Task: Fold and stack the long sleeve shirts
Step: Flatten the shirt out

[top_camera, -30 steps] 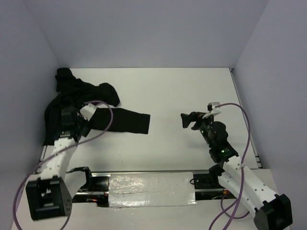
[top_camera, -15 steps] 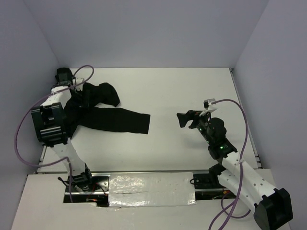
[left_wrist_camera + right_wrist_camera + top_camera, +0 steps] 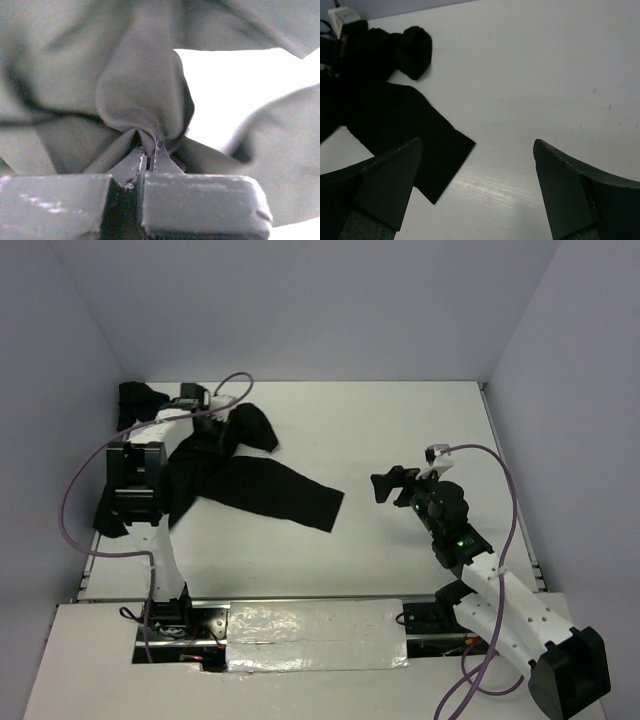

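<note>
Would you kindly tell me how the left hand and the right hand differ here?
The left hand is shut, pinching a fold of the black shirt; the right hand is open and holds nothing. The left hand sits in the cloth at far left; the right hand hangs over bare table, apart from the shirt. Both have dark fingers.

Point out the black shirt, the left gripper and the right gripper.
black shirt (image 3: 270, 490), top view, on its outstretched sleeve.
left gripper (image 3: 151, 145), left wrist view, between the fingertips pinching the shirt.
right gripper (image 3: 477, 145), right wrist view, midway between its open fingertips.
</note>
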You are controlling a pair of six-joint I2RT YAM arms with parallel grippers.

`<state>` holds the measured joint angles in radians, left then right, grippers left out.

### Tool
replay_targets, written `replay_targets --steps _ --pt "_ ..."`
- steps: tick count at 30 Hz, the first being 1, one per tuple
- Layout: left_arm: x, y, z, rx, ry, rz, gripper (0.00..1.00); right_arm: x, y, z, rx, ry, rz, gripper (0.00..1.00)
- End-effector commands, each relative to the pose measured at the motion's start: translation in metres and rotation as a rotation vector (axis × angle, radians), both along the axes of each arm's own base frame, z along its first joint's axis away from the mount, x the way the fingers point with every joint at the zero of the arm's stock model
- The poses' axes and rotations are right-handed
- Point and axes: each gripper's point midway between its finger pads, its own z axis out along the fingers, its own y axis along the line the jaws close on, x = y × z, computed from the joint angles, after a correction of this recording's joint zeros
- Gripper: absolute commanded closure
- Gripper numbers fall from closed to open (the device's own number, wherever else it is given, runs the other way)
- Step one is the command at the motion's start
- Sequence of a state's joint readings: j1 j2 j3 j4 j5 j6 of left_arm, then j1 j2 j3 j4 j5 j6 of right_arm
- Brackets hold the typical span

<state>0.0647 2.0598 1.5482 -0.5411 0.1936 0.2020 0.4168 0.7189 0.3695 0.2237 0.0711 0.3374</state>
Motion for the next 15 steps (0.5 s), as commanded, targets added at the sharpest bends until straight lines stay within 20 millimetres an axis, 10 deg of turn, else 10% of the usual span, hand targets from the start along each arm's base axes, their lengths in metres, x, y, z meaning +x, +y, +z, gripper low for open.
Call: replay_targets --steps 1,5,10,15 --pt "0.011 -0.128 0.063 -0.291 -0.112 -0.290 1.00 0.012 0.000 0.021 0.005 0.017 -0.044 0.02" --pt "-0.005 -0.224 0.100 -0.366 -0.154 -0.563 0.71 0.016 0.022 0.012 -0.067 0.122 0.079 0.02" --pt "-0.052 -0.303 0.124 -0.331 -0.142 -0.881 0.01 0.021 0.057 0.000 -0.120 0.241 0.234 0.08" --pt "-0.019 -0.223 0.172 -0.364 -0.237 -0.583 0.01 0.020 0.075 -0.024 -0.202 0.330 0.274 0.09"
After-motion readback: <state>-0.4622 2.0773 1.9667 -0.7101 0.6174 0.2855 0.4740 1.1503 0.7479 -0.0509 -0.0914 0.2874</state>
